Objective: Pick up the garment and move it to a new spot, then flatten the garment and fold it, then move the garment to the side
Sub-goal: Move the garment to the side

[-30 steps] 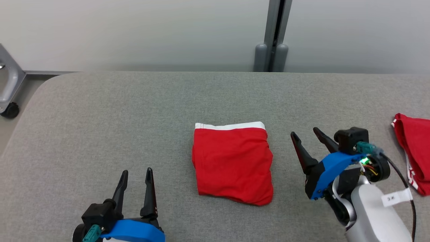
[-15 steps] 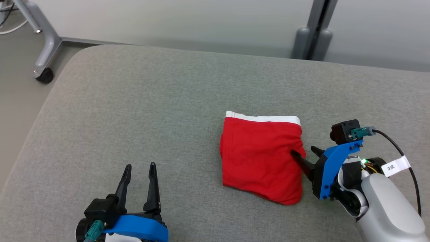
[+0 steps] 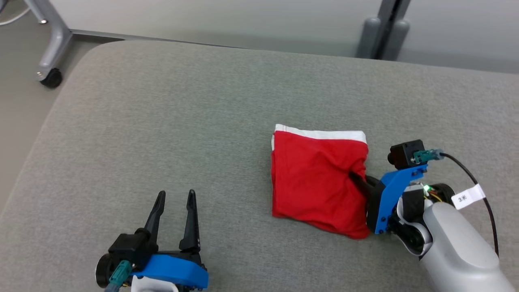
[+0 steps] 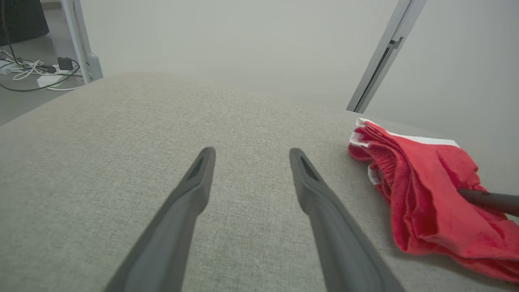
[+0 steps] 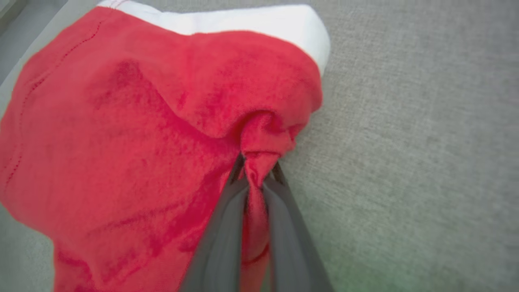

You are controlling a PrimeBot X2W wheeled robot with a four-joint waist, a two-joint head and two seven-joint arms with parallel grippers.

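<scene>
- Head view: a table top covered in grey woven cloth (image 3: pixel 162 121), with rounded corners lies below. A grey metal frame leg (image 3: pixel 50 61) on a black caster stands off the table's far left corner, and a grey upright post (image 3: pixel 383 36) rises beyond its far edge.
- The folded red cotton garment (image 3: pixel 316 182) lies soft and creased on the table's right half, with its white waistband (image 3: pixel 324 134) toward the far edge.
- The right gripper (image 3: pixel 353 177) reaches in from the table's right side, its dark fingers pinched on a gathered tuck at the garment's right edge.
- The left gripper (image 3: pixel 176 193) hangs over the table's near left part with its fingers apart and nothing between them.
- Left wrist view: bare weave shows between the spread, tapered fingers. The garment's stacked layers lie on the table to the right. White cables (image 4: pixel 32 73) trail on the floor past the table's far left.
- Right wrist view: both fingers are clamped together on a twisted fold of red cloth. Grainy table fabric shows to the right.
</scene>
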